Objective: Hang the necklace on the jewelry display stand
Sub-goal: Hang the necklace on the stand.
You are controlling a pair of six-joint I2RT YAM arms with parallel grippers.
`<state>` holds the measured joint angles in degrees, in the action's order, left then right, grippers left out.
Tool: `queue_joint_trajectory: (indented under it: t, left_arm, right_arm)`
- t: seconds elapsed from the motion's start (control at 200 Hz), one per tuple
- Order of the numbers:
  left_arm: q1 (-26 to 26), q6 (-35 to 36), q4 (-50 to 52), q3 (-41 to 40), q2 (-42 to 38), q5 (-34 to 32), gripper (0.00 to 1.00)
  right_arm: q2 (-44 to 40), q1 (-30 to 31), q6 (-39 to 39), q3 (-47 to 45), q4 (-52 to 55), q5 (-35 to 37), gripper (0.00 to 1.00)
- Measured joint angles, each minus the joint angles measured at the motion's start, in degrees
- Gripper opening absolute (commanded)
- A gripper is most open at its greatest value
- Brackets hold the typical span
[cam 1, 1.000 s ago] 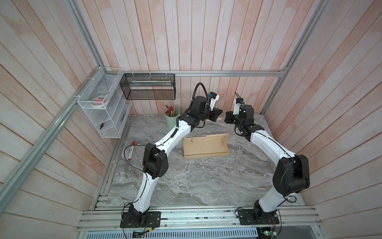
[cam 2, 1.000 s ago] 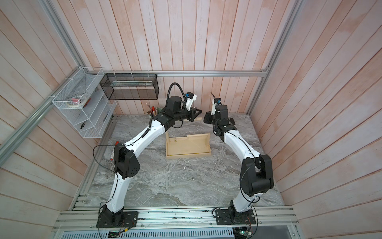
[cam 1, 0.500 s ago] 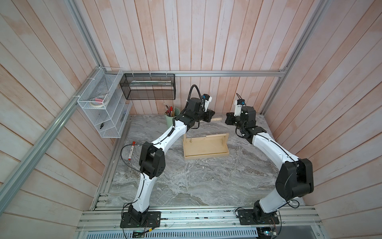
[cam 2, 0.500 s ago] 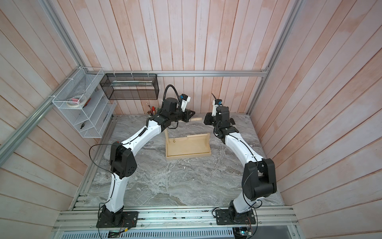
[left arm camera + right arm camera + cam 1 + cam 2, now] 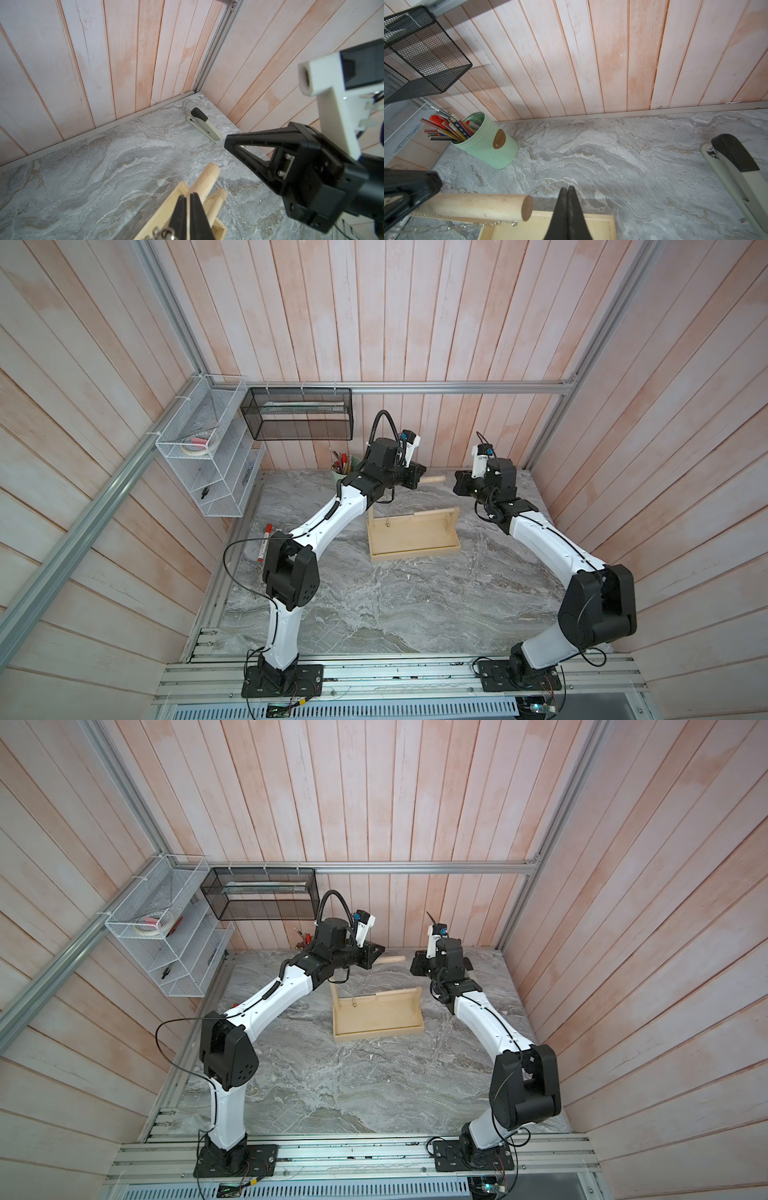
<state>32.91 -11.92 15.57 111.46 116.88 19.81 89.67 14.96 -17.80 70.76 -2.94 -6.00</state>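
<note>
The jewelry display stand (image 5: pixel 415 549) (image 5: pixel 378 1029) is light wood, a tray base with two round bars. Its upper bar (image 5: pixel 477 204) (image 5: pixel 205 178) pokes out between my two grippers. The necklace (image 5: pixel 467 222), a fine pale chain, lies draped along that bar, and one strand runs up to my left gripper's tip. A gold piece (image 5: pixel 388 524) dangles over the tray. My left gripper (image 5: pixel 422 480) (image 5: pixel 188 194) sits just above the bar, its jaws a hair apart, with chain links (image 5: pixel 164 232) by its fingers. My right gripper (image 5: pixel 457 485) (image 5: pixel 568 188) is shut and empty, just off the bar's free end.
A mint-green pen cup (image 5: pixel 488 143) stands at the back left by the wall. A stapler (image 5: pixel 204 124) lies in the back right corner. A red marker (image 5: pixel 264 543) lies at the left edge. A black mesh basket (image 5: pixel 297 414) and a white wire shelf (image 5: pixel 208 456) hang on the walls.
My left gripper has drawn back leftward and a little lower along the upper bar, baring the bar's end, and its jaws have parted a hair. The right gripper has barely moved.
</note>
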Motion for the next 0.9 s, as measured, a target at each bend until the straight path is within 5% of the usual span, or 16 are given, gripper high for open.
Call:
queue_joint_trajectory:
  t: [0.9]
  left_arm:
    - [0.87,0.13,0.74,-5.86,-3.82,-4.28,0.19]
  right_arm:
    - [-3.69,0.28,-0.66,-4.94,-0.09,-1.25,0.0]
